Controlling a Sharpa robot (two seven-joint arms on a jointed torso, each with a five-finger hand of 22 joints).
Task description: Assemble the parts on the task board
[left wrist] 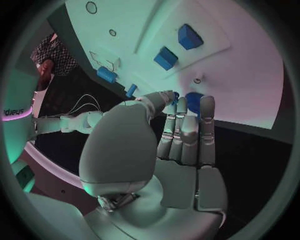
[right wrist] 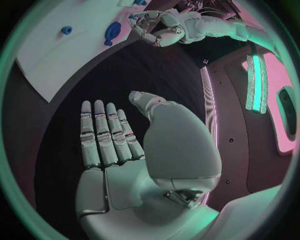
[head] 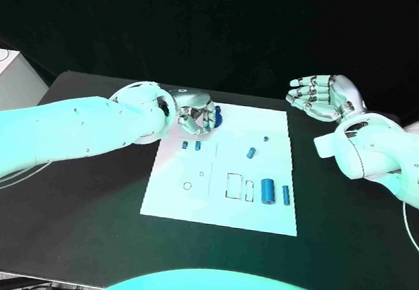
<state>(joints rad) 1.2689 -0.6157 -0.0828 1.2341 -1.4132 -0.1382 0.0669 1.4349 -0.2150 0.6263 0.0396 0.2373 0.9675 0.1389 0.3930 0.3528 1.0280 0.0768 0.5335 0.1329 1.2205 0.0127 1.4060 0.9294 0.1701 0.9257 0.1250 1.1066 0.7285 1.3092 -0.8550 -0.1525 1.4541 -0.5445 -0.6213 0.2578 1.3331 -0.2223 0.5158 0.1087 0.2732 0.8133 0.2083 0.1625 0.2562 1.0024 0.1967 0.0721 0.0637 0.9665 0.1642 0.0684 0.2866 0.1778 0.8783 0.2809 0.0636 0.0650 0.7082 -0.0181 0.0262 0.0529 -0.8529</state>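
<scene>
Nearest the robot, the white task board (head: 194,206) lies in the middle of the black table (head: 71,235), its near half bare apart from outlined slots, small holes and two blue parts. Toward its right side a large blue cylinder (head: 267,191) lies next to a thinner blue pin (head: 286,194), close but apart, both pointing away from the robot. Further up the board a short blue peg (head: 252,152) lies tilted, with a tiny blue piece (head: 265,138) just beyond it, and to the left two small blue blocks (head: 191,144) sit side by side. At the board's far left corner the left hand (head: 194,114) reaches over the edge, its fingers (left wrist: 187,125) close together at a round blue part (left wrist: 194,102); the fingers cover much of that part, and whether it is actually gripped cannot be told. Off the board, above the table beyond its far right corner, the right hand (head: 319,95) hovers with straight, slightly separated fingers, holding nothing. A white box (head: 1,83) stands beside the table at far left.
</scene>
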